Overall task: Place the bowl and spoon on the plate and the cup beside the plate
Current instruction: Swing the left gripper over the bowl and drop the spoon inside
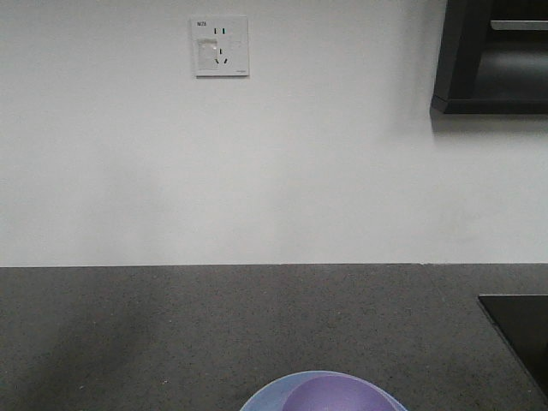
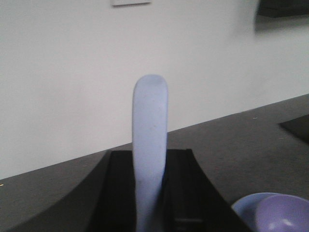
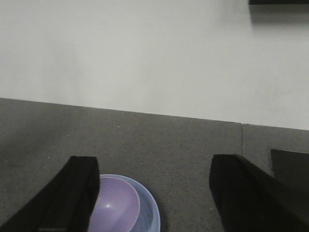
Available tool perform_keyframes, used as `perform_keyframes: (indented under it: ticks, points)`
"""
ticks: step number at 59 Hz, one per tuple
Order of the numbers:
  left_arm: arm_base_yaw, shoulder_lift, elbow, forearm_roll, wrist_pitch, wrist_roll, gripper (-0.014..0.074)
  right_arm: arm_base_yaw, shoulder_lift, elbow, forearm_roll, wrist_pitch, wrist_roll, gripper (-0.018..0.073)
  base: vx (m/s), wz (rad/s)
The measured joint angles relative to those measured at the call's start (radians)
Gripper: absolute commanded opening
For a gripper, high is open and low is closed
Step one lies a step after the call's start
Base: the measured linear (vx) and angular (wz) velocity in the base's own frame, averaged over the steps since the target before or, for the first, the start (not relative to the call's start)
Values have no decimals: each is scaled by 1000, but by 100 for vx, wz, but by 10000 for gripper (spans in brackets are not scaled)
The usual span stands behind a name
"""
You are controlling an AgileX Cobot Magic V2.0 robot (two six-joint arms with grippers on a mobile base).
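Spoon (image 2: 150,111) is clamped in the left end effector (image 2: 152,157). It stands upright between the dark fingers with a rounded end uppermost. The blurred wrist view does not show which end is the scoop.

Judged as small moulded plastic, the spoon is light and stiff, and its smooth skin may slide or pivot in a narrow pinch. A hold on the lower shank, as now, looks adequate. Release should be low over the plate to prevent bounce.

The right end effector (image 3: 154,162) is spread wide and carries nothing.

The bowl (image 1: 338,398) sits inside the plate (image 1: 261,396) at the near edge of the worktop (image 1: 171,325), about centre. Both appear light, rigid and easily nudged. In the left wrist view they lie to the right of the spoon and lower. No cup is in view.

The worktop is dark grey, speckled, flat and matt. A black inset panel (image 1: 522,330) occupies its right side. The far wall (image 1: 300,171) is plain white with a socket (image 1: 221,46), and a dark cabinet (image 1: 492,56) hangs at far right.
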Motion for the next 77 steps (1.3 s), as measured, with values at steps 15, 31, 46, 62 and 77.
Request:
perform_keyframes:
  ticks: [15, 31, 46, 62, 77]
  points:
    - [-171, 210, 0, -522, -81, 465, -3, 0, -96, 31, -83, 70, 139, 545, 0, 0]
    - [-510, 453, -56, -574, -389, 524, -1, 0, -39, 33, -84, 89, 148, 545, 0, 0]
    - [-694, 740, -208, -586, -516, 525, 13, 0, -14, 33, -84, 90, 148, 545, 0, 0]
    - [-731, 931, -229, -592, -523, 526, 150, 0, -14, 33, -84, 90, 148, 545, 0, 0]
    - [-731, 961, -230, -593, -532, 525, 446, 0, -14, 33, -90, 90, 148, 545, 0, 0]
